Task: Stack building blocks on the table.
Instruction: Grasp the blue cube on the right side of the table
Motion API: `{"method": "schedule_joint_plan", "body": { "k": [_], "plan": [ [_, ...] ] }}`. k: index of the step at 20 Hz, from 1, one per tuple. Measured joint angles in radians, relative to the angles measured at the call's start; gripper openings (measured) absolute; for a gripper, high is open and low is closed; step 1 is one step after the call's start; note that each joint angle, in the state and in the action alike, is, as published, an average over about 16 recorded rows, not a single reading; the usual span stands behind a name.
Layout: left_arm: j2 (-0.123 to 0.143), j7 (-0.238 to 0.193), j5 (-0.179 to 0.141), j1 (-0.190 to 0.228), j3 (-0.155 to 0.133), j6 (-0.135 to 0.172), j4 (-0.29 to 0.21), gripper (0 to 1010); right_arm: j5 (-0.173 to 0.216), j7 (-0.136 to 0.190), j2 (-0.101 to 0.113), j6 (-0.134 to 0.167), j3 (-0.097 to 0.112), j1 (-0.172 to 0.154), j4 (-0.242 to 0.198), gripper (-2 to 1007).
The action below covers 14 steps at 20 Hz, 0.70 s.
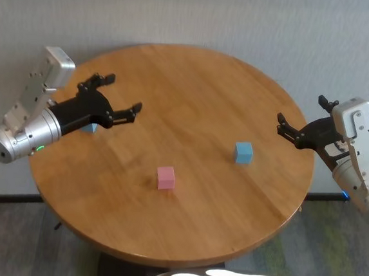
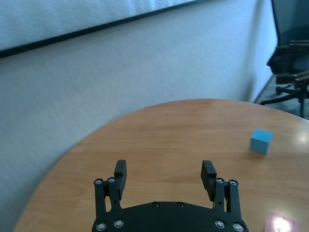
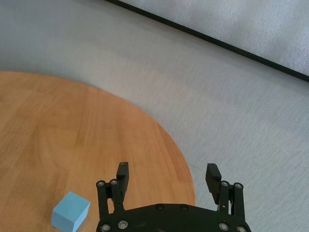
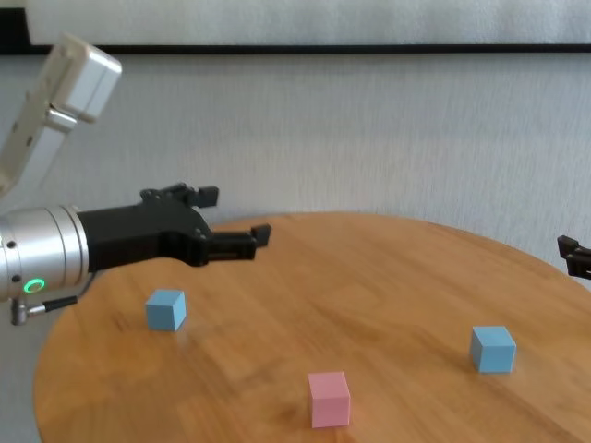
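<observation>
The round wooden table carries three cubes, all apart and none stacked. The left gripper hovers over the table's left side with jaws spread wide and empty, above one light blue cube. The right gripper hangs at the right edge, also wide open and holding nothing. The pink cube sits near the front centre, the other light blue cube to its right. To pick well, the left gripper should likely descend straight over its cube, fingers squared to opposite faces.
</observation>
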Motion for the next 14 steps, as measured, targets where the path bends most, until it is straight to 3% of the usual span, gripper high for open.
{"method": "schedule_joint_plan", "body": {
  "k": [7, 14],
  "plan": [
    [0.006, 0.074, 0.004, 0.042, -0.060, -0.006, -0.064, 1000, 0.000, 0.000, 0.000, 0.000, 0.000, 0.000, 0.000, 1005],
    [0.016, 0.103, -0.004, 0.084, -0.109, -0.010, -0.127, 1000, 0.000, 0.000, 0.000, 0.000, 0.000, 0.000, 0.000, 1005]
  ]
}}
